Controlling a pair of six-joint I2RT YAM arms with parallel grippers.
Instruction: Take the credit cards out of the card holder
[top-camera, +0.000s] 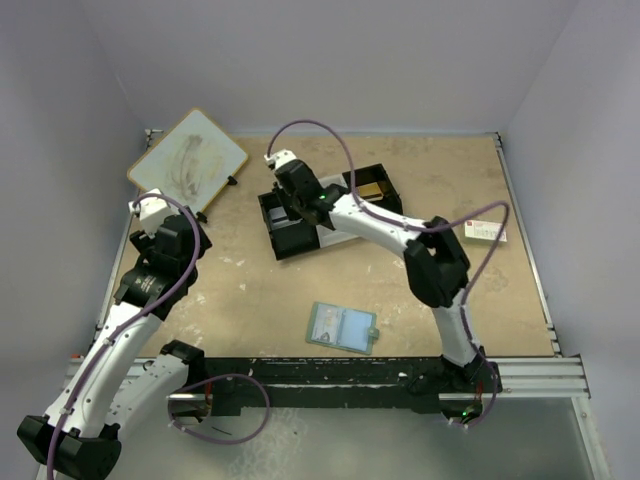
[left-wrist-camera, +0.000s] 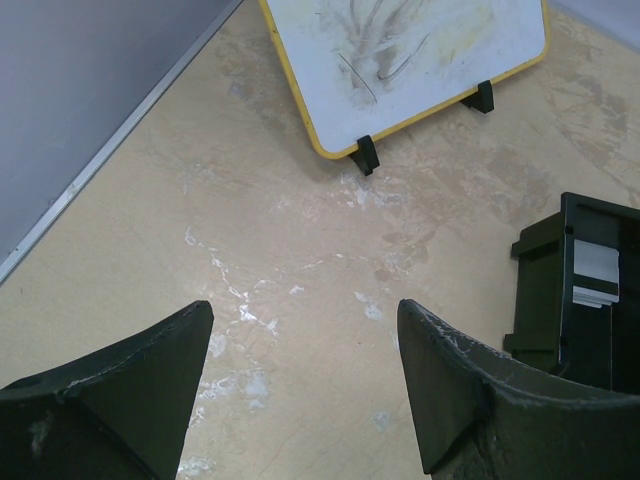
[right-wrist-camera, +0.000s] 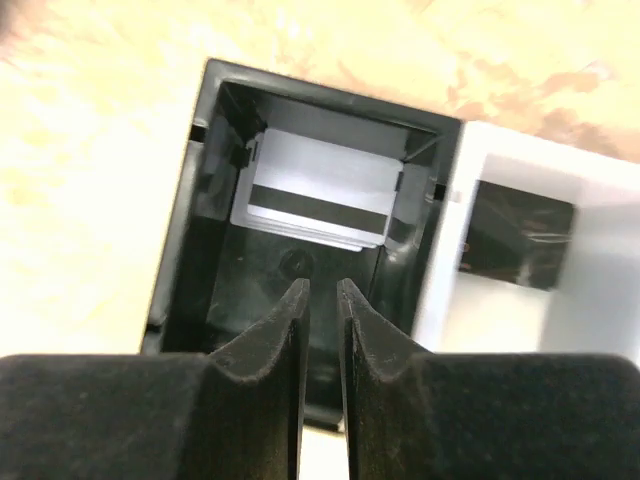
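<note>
The card holder (top-camera: 342, 327) lies open and flat on the table near the front, away from both arms. A pale bluish-grey credit card (right-wrist-camera: 318, 190) with a black stripe rests in the left black compartment of the tray (right-wrist-camera: 196, 240). My right gripper (right-wrist-camera: 322, 290) hovers just above that compartment, jaws a narrow gap apart with nothing between them. An orange-gold card (top-camera: 372, 188) sits in the tray's right compartment. My left gripper (left-wrist-camera: 305, 330) is wide open over bare tabletop at the left, holding nothing.
The black-and-white tray (top-camera: 283, 240) stands at the table's back middle; its corner (left-wrist-camera: 545, 290) shows at the left wrist's right. A yellow-rimmed whiteboard (top-camera: 188, 160) leans at the back left. A white box (top-camera: 484, 232) lies at the right.
</note>
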